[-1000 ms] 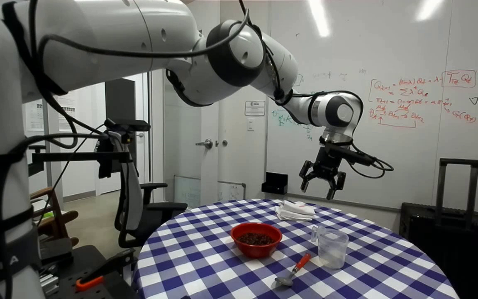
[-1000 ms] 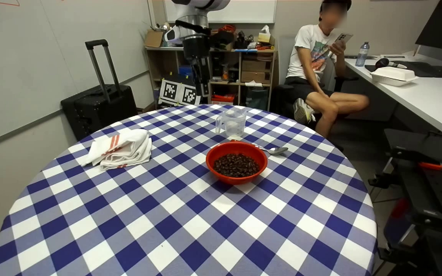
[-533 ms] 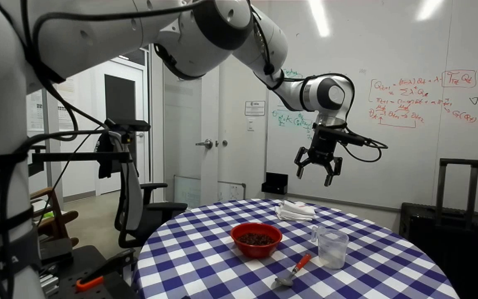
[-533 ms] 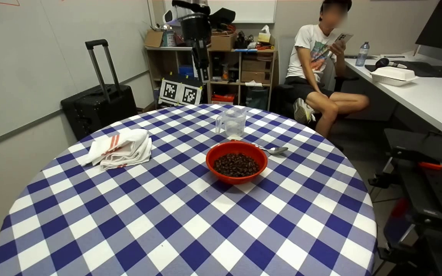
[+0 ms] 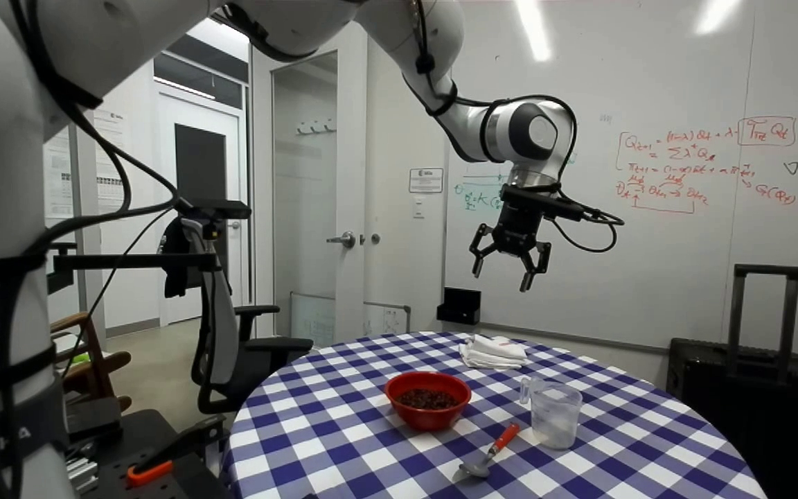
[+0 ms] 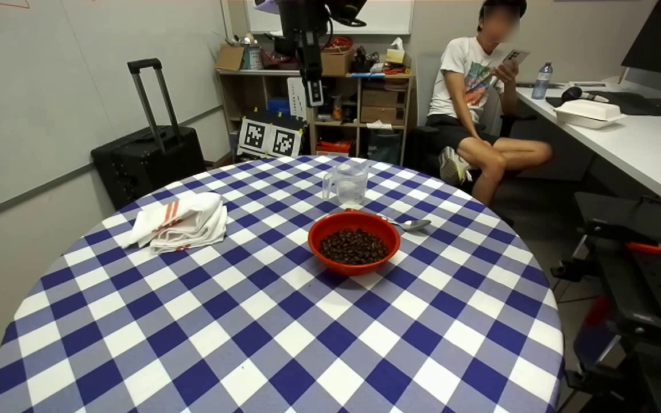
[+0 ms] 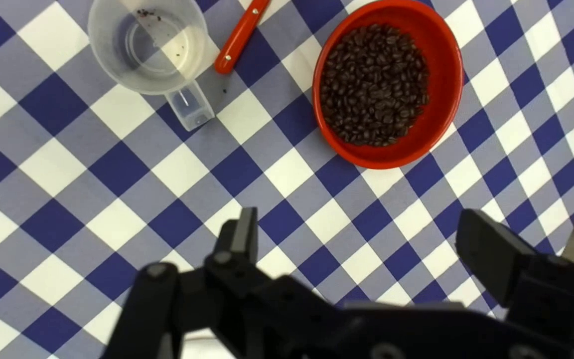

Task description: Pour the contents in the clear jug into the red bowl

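Observation:
The clear jug [image 5: 555, 416] stands upright on the checked table, its handle toward the bowl side. In the wrist view the jug [image 7: 147, 75] holds only a few dark specks. The red bowl [image 5: 428, 417] stands beside it, with dark beans inside; it also shows in an exterior view [image 6: 354, 269] and in the wrist view [image 7: 444, 80]. My gripper [image 5: 501, 276] is open and empty, high above the table and apart from jug and bowl. In the wrist view the spread fingers [image 7: 359, 222] have only tablecloth between them.
A spoon with a red handle [image 5: 506, 438] lies between bowl and jug. A folded white cloth [image 6: 178, 223] lies on the checked table [image 6: 284, 367]. A black suitcase [image 5: 752, 409] stands beside the table. A person [image 6: 474, 86] sits beyond it.
My open gripper has risen and shifted left in an exterior view, away from the jug. The jug, bowl, spoon and cloth have not moved.

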Robot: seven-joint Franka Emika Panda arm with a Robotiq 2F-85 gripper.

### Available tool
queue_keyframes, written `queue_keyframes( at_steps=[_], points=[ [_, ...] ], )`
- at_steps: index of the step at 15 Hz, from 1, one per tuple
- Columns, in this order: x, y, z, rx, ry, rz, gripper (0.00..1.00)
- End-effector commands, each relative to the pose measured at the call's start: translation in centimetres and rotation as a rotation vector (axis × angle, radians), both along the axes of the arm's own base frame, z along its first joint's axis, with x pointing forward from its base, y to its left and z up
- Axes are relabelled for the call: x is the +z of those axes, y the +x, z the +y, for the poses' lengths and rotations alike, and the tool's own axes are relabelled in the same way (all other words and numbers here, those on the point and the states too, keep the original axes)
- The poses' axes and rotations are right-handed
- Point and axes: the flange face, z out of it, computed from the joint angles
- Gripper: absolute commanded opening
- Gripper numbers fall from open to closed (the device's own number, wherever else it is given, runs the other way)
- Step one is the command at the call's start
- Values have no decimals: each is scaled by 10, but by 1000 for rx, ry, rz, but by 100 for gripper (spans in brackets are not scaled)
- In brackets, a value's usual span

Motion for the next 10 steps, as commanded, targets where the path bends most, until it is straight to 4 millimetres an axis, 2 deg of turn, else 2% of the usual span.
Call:
queue_keyframes(
  at_steps=[1, 4, 5, 6, 10],
  points=[
    [14, -39, 8, -109, -8, -11, 100],
    [18, -67, 14, -153, -11, -20, 100],
    [11, -39, 7, -126, -3, -7, 100],
    [12, -44, 8, -126, -1, -4, 100],
    [9, -43, 7, -126, 7, -3, 100]
  ],
)
